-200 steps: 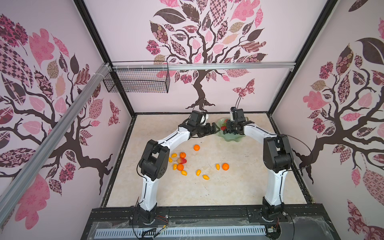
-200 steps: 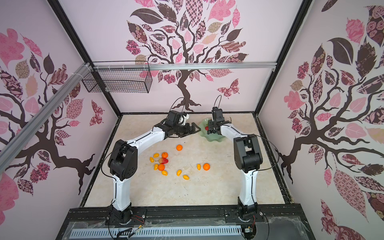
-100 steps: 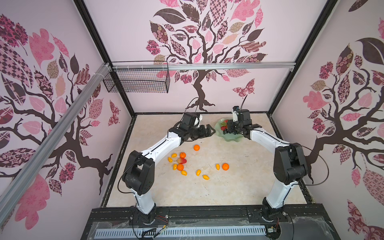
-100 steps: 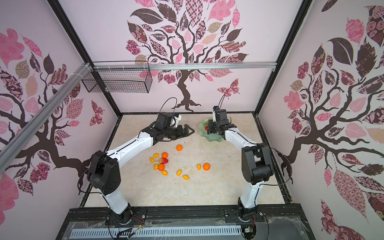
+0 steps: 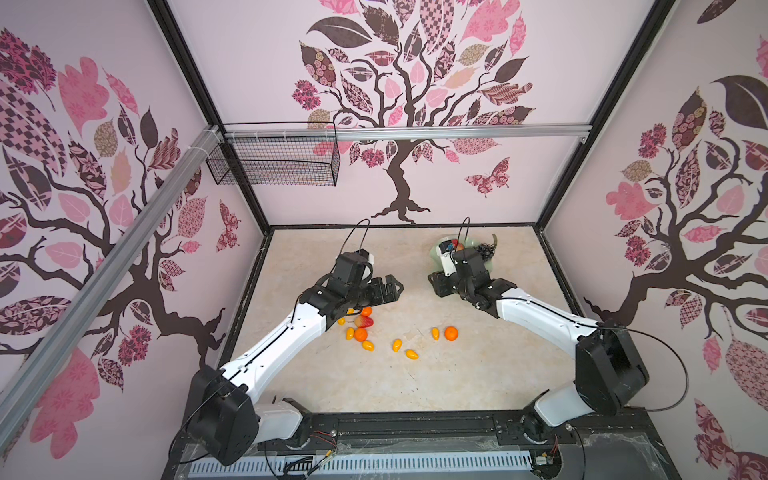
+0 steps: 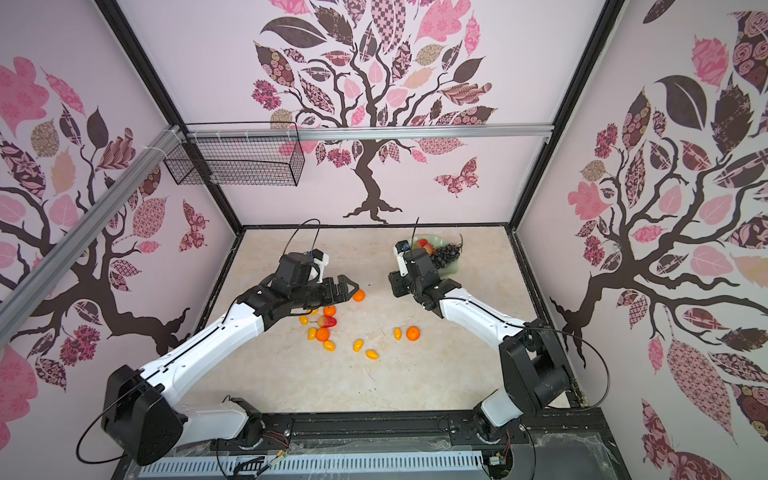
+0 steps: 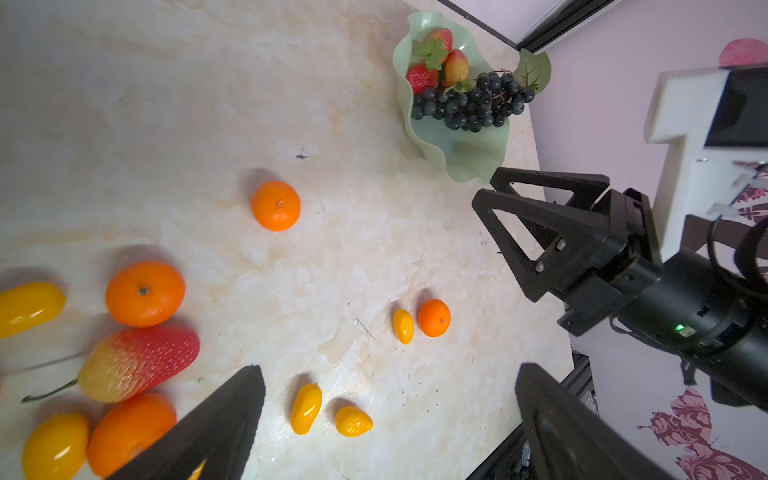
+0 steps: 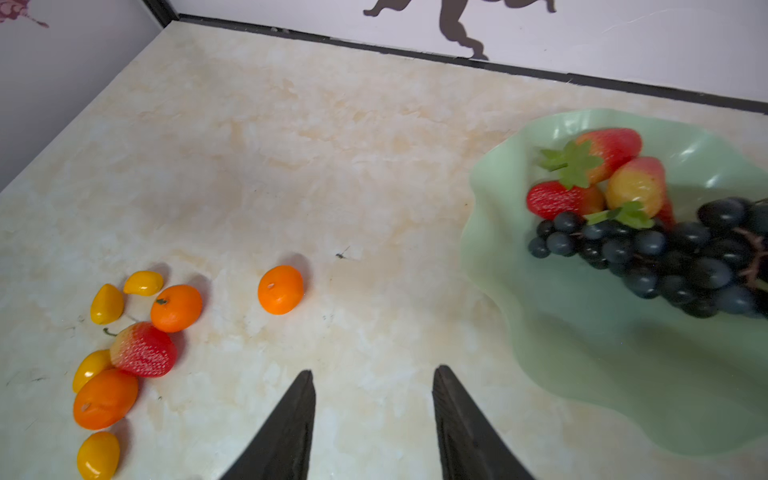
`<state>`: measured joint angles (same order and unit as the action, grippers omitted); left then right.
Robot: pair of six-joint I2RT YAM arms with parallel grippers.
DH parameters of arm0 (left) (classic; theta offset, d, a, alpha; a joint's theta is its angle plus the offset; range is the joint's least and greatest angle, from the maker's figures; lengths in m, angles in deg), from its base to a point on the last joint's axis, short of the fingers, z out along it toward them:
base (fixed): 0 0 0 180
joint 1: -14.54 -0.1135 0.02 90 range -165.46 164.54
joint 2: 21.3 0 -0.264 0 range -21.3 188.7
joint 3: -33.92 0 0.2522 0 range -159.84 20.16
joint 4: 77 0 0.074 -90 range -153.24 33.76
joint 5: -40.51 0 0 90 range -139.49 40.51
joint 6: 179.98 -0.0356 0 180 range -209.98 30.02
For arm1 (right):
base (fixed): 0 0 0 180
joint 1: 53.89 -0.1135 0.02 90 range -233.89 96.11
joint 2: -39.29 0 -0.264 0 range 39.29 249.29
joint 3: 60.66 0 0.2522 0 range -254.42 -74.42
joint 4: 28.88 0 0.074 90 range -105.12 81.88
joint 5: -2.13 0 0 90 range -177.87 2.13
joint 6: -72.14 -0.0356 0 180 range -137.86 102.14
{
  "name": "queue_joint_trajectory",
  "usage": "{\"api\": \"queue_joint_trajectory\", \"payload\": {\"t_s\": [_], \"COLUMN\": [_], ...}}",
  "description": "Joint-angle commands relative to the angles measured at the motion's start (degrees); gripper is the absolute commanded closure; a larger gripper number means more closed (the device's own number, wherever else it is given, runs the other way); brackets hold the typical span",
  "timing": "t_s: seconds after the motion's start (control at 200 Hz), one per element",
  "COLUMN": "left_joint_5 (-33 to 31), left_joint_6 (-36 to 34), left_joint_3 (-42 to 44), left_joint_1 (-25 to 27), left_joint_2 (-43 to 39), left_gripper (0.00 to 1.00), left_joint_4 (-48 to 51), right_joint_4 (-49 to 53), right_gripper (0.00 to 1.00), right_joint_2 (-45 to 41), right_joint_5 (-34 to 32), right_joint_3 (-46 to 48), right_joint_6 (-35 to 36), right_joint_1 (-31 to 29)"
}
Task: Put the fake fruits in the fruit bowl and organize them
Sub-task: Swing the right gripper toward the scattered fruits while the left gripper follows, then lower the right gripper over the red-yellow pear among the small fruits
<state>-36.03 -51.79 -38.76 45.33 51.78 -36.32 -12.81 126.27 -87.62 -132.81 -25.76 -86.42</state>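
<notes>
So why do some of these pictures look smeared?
Left wrist view: the red-and-yellow plastic strawberry closest to the lens is soft. Right wrist view: the dark purple grape bunch is smeared, and the pale green wavy-rimmed bowl carries white glare spots. Both top views are sharp.

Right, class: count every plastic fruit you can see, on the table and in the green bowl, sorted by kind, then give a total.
Red plastic strawberries with green tops: 4
Round orange plastic tangerines: 4
Small oval yellow-orange plastic kumquats: 7
Dark purple-black plastic grape bunch: 1
Total: 16
</notes>
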Motion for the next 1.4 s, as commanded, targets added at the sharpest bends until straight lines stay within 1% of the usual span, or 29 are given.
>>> {"api": "queue_joint_trajectory", "payload": {"t_s": [0.0, 0.065, 0.115, 0.22, 0.355, 0.525, 0.695, 0.87, 0.96, 1.135, 1.391], "left_joint_5": [-3.15, -3.22, -2.15, 1.69, 4.37, 7.17, 11.35, 13.89, 14.01, 13.01, 12.89], "left_joint_6": [1.29, 1.67, 2.33, 3.72, 3.54, 4.93, 4.72, 5.25, 6.42, 7.31, 6.85], "left_joint_3": [4.08, 5.93, 7.59, 11.54, 14.07, 17.02, 19.15, 20.90, 21.77, 23.49, 23.72], "left_joint_1": [-0.44, -1.49, -3.23, -8.86, -15.49, -26.33, -37.60, -45.42, -47.20, -48.28, -49.08], "left_joint_2": [-3.73, -6.11, -7.90, -11.90, -16.02, -20.64, -23.86, -24.41, -24.89, -25.01, -23.57], "left_gripper": [0.02, 0.01, 0.01, 0.02, 0.01, 0.01, 0.02, 0.01, 0.01, 0.02, 0.01], "left_joint_4": [3.39, 4.48, 4.83, 4.57, 6.07, 9.15, 12.00, 13.15, 12.82, 11.94, 10.94], "right_joint_4": [-1.29, -2.03, -2.82, -1.07, 4.13, 11.29, 18.25, 24.93, 27.24, 30.28, 32.01], "right_gripper": [0.51, 0.52, 0.52, 0.53, 0.53, 0.52, 0.53, 0.58, 0.61, 0.63, 0.64], "right_joint_2": [-1.53, -0.56, 0.59, 4.99, 11.84, 20.76, 28.78, 36.33, 39.19, 43.94, 47.87], "right_joint_5": [0.80, 0.80, 0.92, 2.20, 2.89, 3.59, 1.49, -0.64, -0.99, -2.76, -3.91], "right_joint_3": [0.55, 0.80, 0.63, -3.22, -10.79, -21.25, -31.75, -41.75, -45.63, -51.50, -54.55], "right_joint_6": [-3.43, -4.05, -3.05, 2.22, 9.68, 16.86, 23.25, 27.45, 29.09, 30.77, 32.17], "right_joint_1": [-4.39, -7.36, -9.69, -14.25, -18.73, -21.51, -23.73, -25.69, -26.48, -27.16, -27.41]}}
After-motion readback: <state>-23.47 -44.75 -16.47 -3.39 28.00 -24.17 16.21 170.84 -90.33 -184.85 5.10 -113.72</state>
